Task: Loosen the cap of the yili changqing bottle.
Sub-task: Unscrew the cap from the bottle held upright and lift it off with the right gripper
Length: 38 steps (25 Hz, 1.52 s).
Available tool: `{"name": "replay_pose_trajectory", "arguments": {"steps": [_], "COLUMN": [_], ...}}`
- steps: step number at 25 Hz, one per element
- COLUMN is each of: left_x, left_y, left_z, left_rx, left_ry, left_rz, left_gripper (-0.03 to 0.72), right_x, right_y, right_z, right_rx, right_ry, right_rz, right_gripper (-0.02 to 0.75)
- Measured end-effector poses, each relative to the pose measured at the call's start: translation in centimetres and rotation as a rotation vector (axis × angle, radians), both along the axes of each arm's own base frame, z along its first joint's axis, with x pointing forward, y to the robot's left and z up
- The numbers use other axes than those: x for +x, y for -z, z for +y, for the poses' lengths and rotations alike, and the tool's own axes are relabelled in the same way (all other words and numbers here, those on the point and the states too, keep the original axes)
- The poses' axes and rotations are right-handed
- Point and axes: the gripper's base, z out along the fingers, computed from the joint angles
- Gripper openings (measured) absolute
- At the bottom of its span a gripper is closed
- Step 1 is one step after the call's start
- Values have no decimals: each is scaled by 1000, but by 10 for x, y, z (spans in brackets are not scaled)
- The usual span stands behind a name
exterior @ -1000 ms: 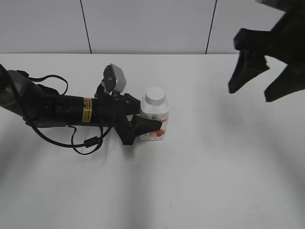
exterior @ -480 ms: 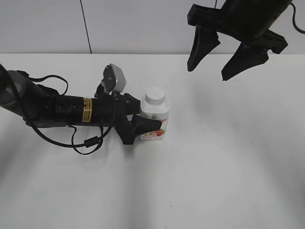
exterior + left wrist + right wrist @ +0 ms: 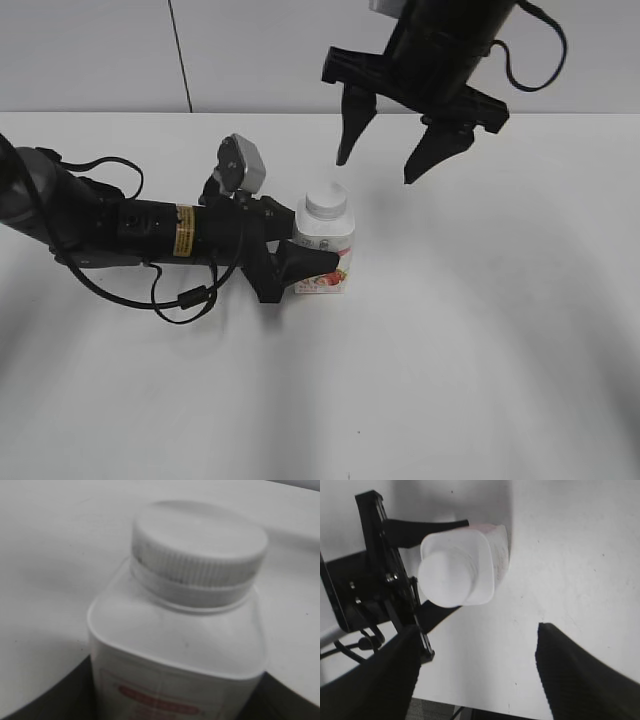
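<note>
The yili changqing bottle [image 3: 328,232] stands upright on the white table, its white ribbed cap [image 3: 326,201] screwed on top. My left gripper [image 3: 320,255] reaches in from the left and is shut on the bottle's body, one black finger [image 3: 305,262] across the strawberry label. The left wrist view shows the cap [image 3: 197,547] and bottle shoulders [image 3: 175,645] close up, with dark fingers [image 3: 45,705] at both lower corners. My right gripper [image 3: 377,170] hangs open above the table, just up and right of the cap. From the right wrist, the cap [image 3: 445,580] lies up and left of the open gripper [image 3: 477,630].
The left arm [image 3: 130,230] lies low along the white table [image 3: 500,330] with a looped cable [image 3: 175,295] beside it. A grey wall with dark seams runs behind the table's far edge.
My right gripper has swung in from the upper right, moving left and down to hover near the cap, still open. The left gripper and bottle have not moved.
</note>
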Motion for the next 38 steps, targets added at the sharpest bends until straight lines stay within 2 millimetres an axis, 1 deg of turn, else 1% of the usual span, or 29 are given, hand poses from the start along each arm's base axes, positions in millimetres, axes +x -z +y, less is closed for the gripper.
{"name": "replay_pose_trajectory", "arguments": {"steps": [6,10,14,19,25,32,35,38], "left_x": [0,0,0,1,0,1,1,1], "left_y": [0,0,0,0,0,0,0,0], "left_z": [0,0,0,0,0,0,0,0], "left_rx": [2,3,3,5,4,3,3,3], "left_ry": [-1,-4,-5,-7,-7,-8,-9,-9], "left_rz": [0,0,0,1,1,1,1,1], "left_gripper": [421,421,421,421,421,421,421,421], "right_x": [22,26,27,25,18,18,19,19], "right_y": [10,12,17,18,32,37,43,43], "right_z": [27,39,40,43,49,49,50,50], "right_rx": [-5,2,-13,-36,-69,-77,-84,-84], "right_ry": [15,-1,-4,-19,-42,-43,-43,-43], "right_rz": [-28,-44,-41,-49,-14,-5,3,4], "right_gripper": [565,565,565,565,565,563,538,512]}}
